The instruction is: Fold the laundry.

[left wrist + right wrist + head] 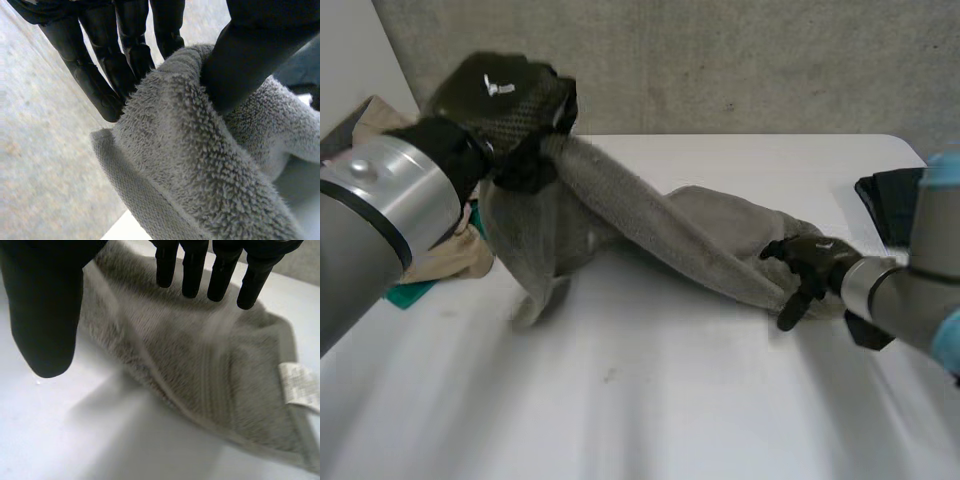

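A grey towel stretches across the white table, bunched and twisted. My left hand holds its left end lifted above the table, and the rest hangs down from it. In the left wrist view the thumb presses the towel's folded edge against the fingers. My right hand hovers at the towel's right end with fingers straight and apart. In the right wrist view its fingertips stand above the towel, near a white label at the hem.
A pile of beige and teal laundry lies at the table's left edge behind my left arm. A dark garment sits at the right edge. A grey wall stands behind the table.
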